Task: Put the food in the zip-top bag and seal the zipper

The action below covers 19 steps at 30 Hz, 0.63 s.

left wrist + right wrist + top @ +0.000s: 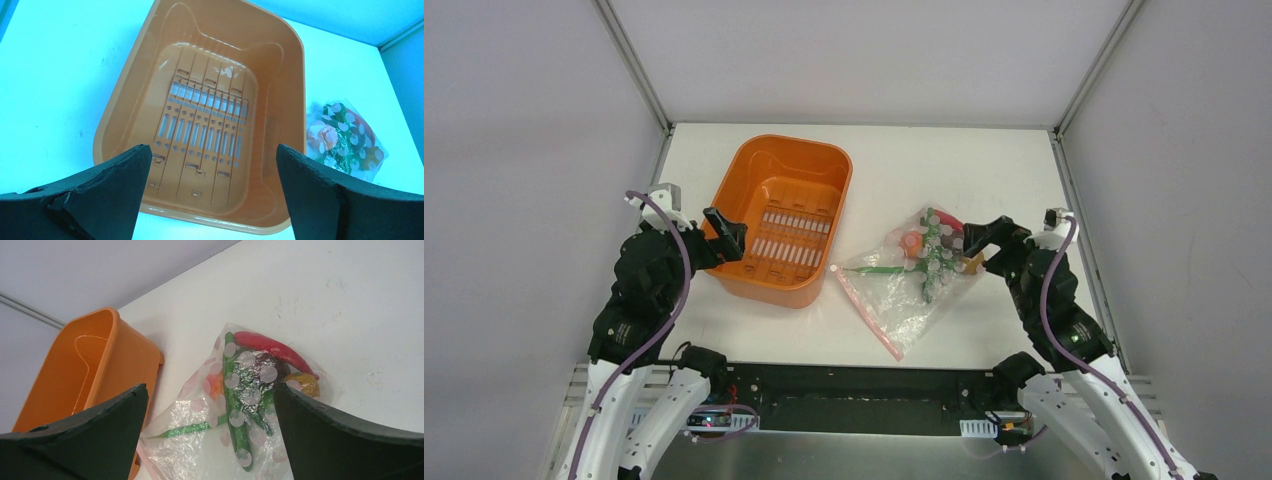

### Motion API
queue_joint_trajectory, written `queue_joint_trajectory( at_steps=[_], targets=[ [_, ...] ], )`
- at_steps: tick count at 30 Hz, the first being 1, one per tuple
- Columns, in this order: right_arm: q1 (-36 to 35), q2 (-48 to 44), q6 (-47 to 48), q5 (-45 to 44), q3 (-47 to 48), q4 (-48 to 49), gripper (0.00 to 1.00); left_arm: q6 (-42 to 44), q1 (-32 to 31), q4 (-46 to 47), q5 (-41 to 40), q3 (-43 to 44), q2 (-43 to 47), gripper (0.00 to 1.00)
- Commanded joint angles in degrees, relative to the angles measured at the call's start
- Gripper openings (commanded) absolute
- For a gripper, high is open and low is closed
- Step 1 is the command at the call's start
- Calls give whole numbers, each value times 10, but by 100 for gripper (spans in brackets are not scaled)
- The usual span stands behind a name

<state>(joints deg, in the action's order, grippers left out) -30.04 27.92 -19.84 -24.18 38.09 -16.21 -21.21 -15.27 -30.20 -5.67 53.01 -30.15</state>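
Right gripper (pixel 210 389): fingers wide apart, clamped on nothing, hovering at the bag's closed end.
Left gripper (pixel 212 148): fingers wide apart, clamped on nothing, facing the orange tub (pixel 296 100).
Zip-top bag (pixel 902 298): flat on the table (pixel 984 170), directly ahead of the right fingers, touching neither.
Food (pixel 239 407): appears to be inside the bag, bunched at the end nearest the right fingers; the red chili (pixel 270 347) lies on the far side of the bunch.
Zipper (pixel 864 310): 1 pink strip on the bag edge farthest from the right fingers.
Zipper axis: crosswise to the right gripper's reach.
Nearer arm: right; the tub stands between the left fingers and the bag.
Seal state: cannot tell.
Step judged: sealing, with neither hand reaching to the strip yet.
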Motion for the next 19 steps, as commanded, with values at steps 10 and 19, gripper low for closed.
queue_joint_trajectory(
  at_steps=[10, 19],
  targets=[
    [-1, 20, -44, 19, 23, -2, 100, -12, 5, -23, -41, 25, 1, 99],
    [-1, 22, -50, 29, 28, -2, 100, -7, 5, -34, -46, 38, -13, 99]
  ],
)
